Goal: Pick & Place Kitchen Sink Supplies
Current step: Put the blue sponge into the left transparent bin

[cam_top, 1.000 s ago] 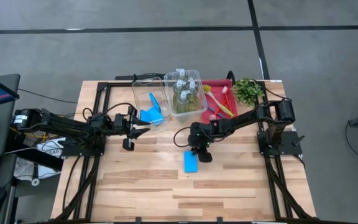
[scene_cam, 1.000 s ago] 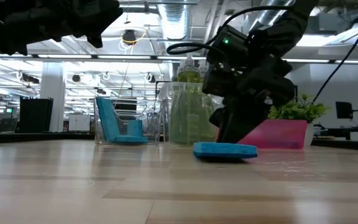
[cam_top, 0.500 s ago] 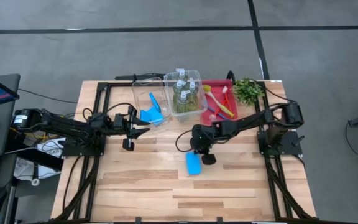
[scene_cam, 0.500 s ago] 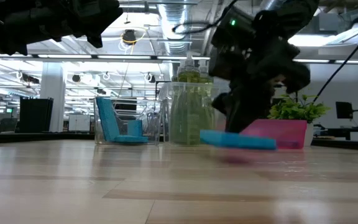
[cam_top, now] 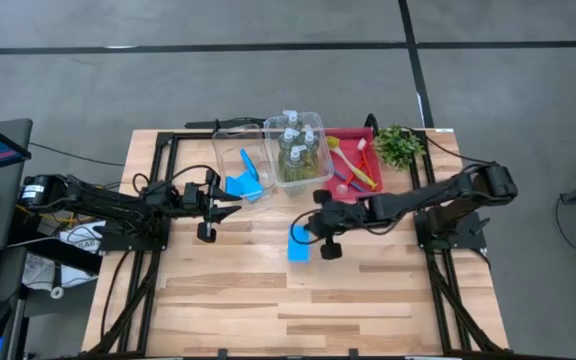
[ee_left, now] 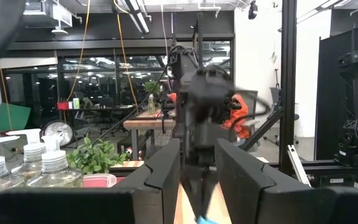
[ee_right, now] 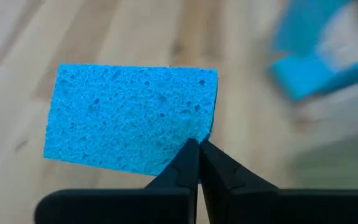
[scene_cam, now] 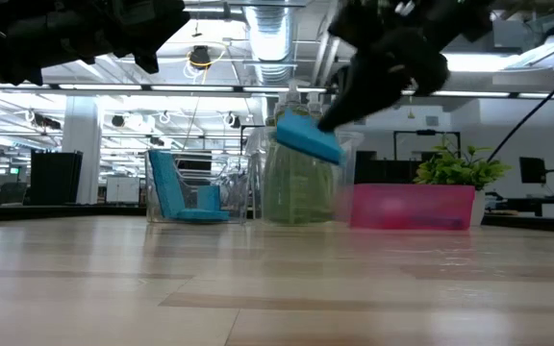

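The right gripper [cam_top: 311,233] pinches a blue sponge [cam_top: 299,243] by its edge, lifted off the wooden table [cam_top: 228,300]. The left gripper [cam_top: 230,205] waits half open near the clear bins [cam_top: 230,135]. Behind is a big workshop room

No writing, label, brand or number can be read anywhere (bottles and room alike).

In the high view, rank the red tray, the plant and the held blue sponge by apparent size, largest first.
1. red tray
2. plant
3. blue sponge, lifted off the table in the right gripper; raised nearer the camera, yet it looks smallest.
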